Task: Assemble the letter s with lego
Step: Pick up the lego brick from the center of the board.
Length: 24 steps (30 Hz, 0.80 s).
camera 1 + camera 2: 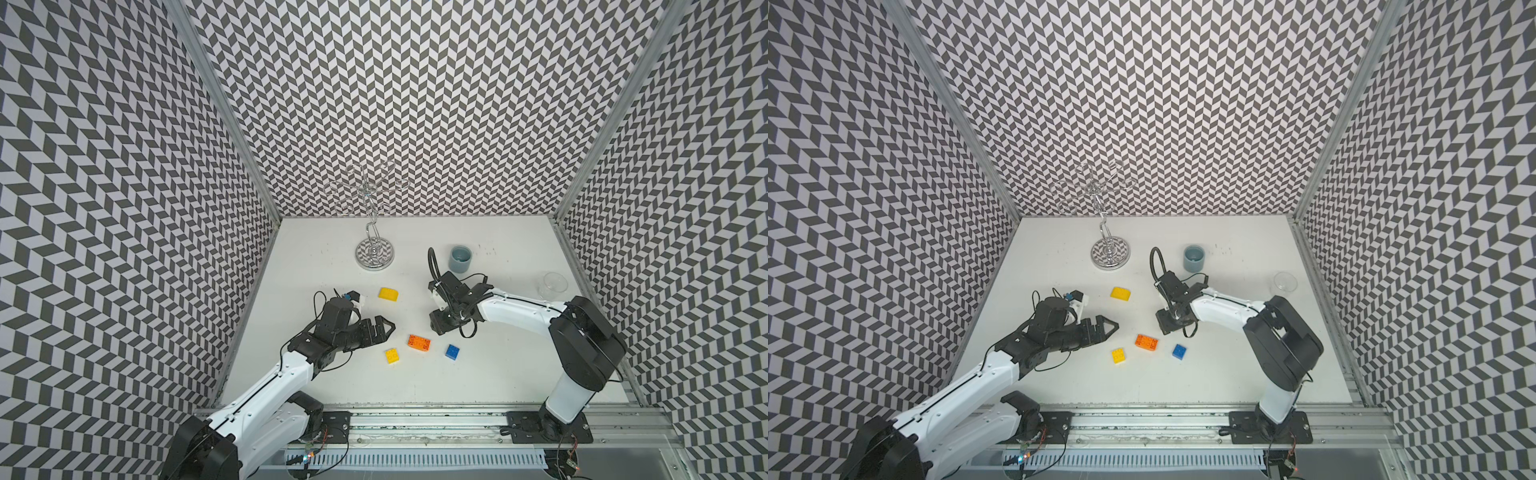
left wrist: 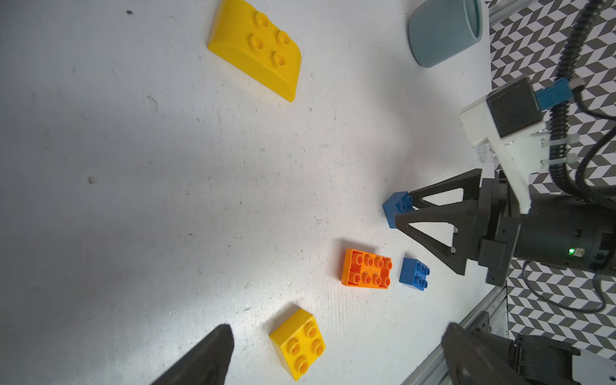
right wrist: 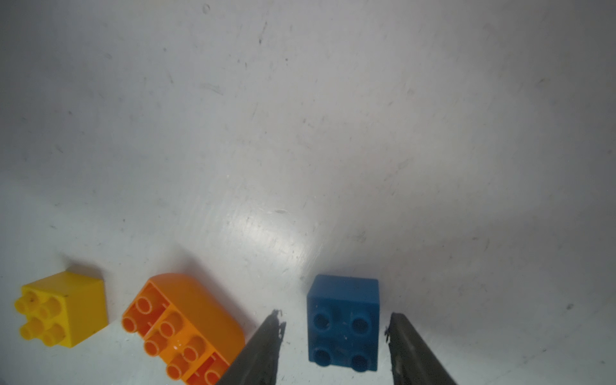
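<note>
Blue square brick [image 3: 343, 333], studs up, flanked untouched by part-open right hand [image 3: 335, 315]; left hand [image 2: 338, 326] wide.

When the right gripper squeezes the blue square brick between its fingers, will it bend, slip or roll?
The blue square brick looks like hard plastic, so it is probably stiff. Its flat walls face the fingers of the right gripper, so a firm hold seems likely, though smooth plastic may slip. Low and square, it should not roll.
</note>
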Each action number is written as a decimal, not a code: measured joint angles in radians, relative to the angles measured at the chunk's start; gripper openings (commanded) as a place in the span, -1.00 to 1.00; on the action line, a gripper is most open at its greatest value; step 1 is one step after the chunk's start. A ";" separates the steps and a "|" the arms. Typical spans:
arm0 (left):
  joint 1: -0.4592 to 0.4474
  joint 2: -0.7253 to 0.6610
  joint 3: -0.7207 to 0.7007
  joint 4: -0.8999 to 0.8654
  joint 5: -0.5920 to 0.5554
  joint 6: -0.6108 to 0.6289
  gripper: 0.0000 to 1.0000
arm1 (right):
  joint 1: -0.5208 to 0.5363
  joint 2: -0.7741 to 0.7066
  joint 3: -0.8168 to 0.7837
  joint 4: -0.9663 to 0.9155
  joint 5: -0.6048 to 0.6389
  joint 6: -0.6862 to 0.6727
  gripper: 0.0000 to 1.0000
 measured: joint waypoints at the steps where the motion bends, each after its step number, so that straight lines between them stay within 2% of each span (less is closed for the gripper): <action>1: 0.000 0.000 0.000 -0.001 0.000 0.002 1.00 | 0.002 0.002 0.000 -0.001 0.005 0.002 -0.06; 8: 0.000 0.000 0.000 -0.005 0.000 0.005 1.00 | 0.016 0.015 0.000 -0.013 0.046 0.005 -0.10; 18: 0.000 0.000 0.000 -0.006 -0.001 0.005 1.00 | 0.019 0.015 0.000 -0.019 0.078 0.006 -0.41; 24: 0.000 0.000 0.000 -0.006 -0.001 0.006 1.00 | 0.022 0.014 0.006 -0.029 0.084 0.004 -0.47</action>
